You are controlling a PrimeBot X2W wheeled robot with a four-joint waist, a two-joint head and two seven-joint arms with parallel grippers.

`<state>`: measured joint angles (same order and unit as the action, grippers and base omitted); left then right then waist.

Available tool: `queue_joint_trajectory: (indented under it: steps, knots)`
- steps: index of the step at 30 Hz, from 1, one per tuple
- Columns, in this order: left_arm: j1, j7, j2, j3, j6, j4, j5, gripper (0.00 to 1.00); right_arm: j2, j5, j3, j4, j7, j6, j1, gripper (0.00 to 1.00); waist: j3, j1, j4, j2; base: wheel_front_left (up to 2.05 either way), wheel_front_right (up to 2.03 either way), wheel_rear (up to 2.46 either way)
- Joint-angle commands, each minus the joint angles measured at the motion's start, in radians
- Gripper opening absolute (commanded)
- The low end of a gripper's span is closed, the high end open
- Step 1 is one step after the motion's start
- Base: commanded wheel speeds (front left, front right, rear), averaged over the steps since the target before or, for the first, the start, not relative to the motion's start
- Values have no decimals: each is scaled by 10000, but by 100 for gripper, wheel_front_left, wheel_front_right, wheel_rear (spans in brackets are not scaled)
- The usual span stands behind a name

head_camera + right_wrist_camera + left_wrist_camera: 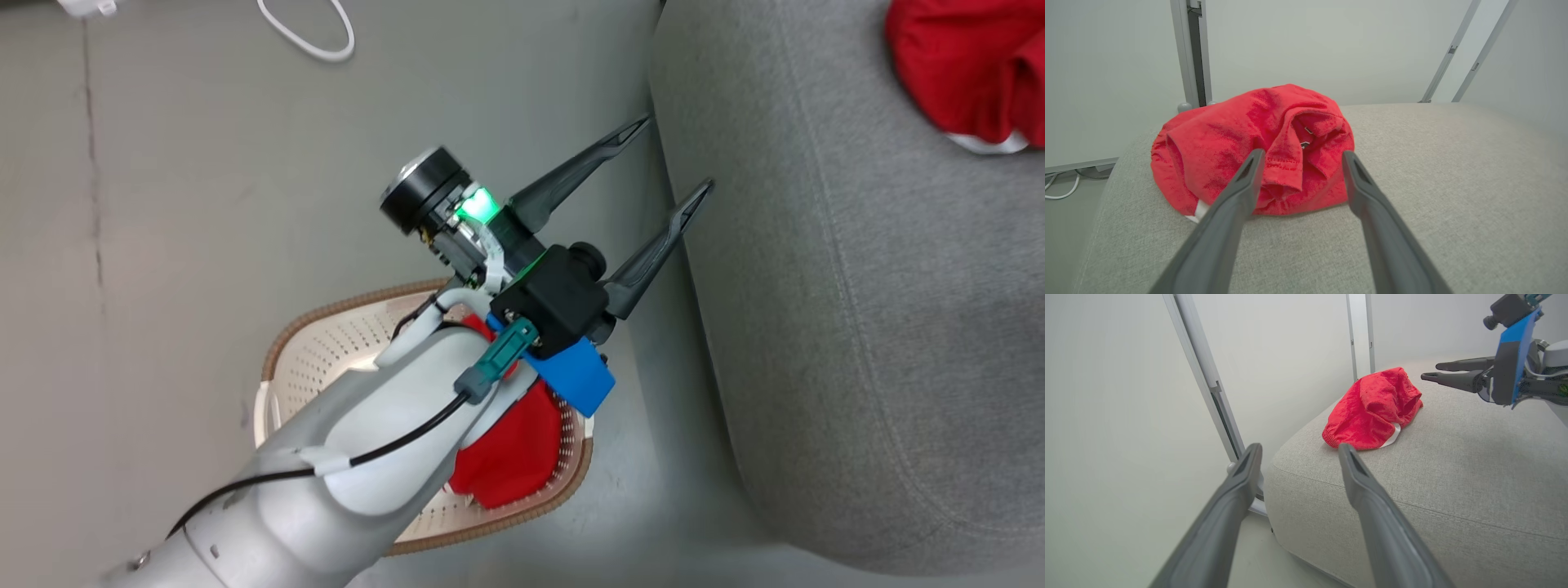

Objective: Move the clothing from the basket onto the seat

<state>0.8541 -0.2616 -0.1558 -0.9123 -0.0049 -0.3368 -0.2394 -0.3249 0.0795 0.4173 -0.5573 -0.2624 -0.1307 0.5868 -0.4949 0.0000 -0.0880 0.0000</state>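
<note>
L gripper (679,151) & R gripper (1302,154) both spread, empty; one red garment (1208,151) on seat (1453,183), 2nd red garment (514,457) in basket (322,359), prob soft, light, limp, so pinch a raised fold near its middle.

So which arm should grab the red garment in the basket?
Left. The left end effector hangs open just past the basket rim, near the seat's side; the right end effector is over the seat.

Red garment (971,73) on seat (857,327), basket (326,343) on floor (204,204)
</note>
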Motion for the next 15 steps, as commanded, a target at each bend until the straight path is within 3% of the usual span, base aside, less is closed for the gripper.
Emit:
queue_joint_trajectory:
  steps: [1,15]
  knots:
    - [-321,-47,-107,186,114,69,-112,100,14,-93,-103,290,-37,-1,-446,100,423,0,-176,0,0,0,0]
    - [-2826,-48,-663,1698,724,332,-536,100,1021,30,-1855,2909,-37,-1,-2565,100,2414,0,615,0,0,0,0]
